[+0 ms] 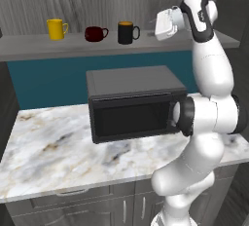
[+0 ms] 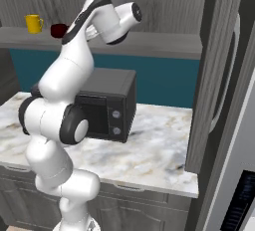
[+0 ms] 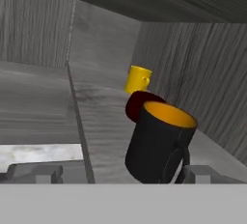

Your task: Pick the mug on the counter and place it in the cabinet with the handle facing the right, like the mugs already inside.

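Your black mug (image 1: 128,32) stands on the cabinet shelf (image 1: 44,49), third in line beside the dark red cup (image 1: 95,33) and yellow mug (image 1: 57,28), handle rightward to match. Gripper (image 1: 158,28) just beside it, fingers apart, nothing held.

No readable text, labels, brands, numbers or signs anywhere.

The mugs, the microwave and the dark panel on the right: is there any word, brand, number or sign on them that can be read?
None can be read.
black mug, yellow mug, dark red cup: plain, no print.
microwave: two round knobs, no legible marks.
dark panel: faint blue lines, too blurred to read.
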Tool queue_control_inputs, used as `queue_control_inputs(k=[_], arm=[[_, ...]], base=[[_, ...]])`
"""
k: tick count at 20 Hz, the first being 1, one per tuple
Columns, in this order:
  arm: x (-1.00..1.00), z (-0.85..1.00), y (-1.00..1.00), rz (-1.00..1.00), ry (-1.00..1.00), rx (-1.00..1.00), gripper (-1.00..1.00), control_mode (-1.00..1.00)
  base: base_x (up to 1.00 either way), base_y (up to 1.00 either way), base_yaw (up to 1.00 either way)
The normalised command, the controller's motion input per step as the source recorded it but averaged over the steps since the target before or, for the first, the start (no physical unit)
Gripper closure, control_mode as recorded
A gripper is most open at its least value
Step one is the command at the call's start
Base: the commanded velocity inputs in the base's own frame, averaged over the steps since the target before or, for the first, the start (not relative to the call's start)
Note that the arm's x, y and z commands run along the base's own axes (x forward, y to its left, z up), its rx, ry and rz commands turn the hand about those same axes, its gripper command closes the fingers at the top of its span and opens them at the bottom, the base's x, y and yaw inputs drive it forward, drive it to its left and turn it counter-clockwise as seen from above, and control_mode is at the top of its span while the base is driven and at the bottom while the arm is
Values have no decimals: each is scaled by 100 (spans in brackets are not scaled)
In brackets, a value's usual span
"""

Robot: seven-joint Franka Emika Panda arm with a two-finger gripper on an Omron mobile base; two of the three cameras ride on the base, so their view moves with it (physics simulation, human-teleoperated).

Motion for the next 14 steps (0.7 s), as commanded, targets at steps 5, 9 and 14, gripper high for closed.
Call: queue_control_inputs(k=[5, 9, 14], arm=[[-39, 0, 0, -1, -1, 0, -100, -100], [-49, 0, 2, -2, -2, 0, -100, -100], [-51, 0, 6, -3, -2, 0, -100, -100]], base=[[0, 0, 0], [0, 0, 0], [0, 0, 0]])
